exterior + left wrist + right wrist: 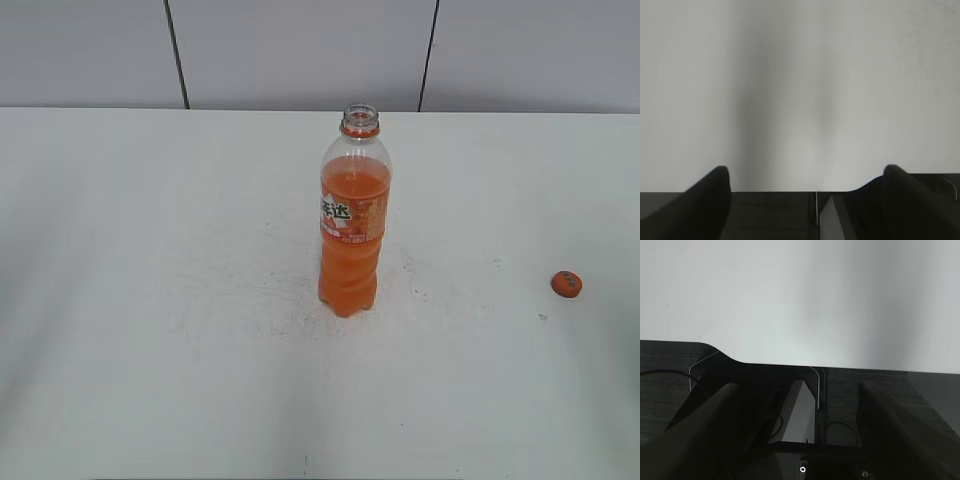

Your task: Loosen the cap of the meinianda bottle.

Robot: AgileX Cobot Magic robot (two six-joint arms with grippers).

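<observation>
Task appears complete: the cap [566,283] lies on the surface [150,300], well apart from the open-necked meinianda bottle [354,225]; both arms' fingers spread, empty.

One meinianda bottle [354,215] and one cap [566,284] are counted on the single table [150,300]
</observation>
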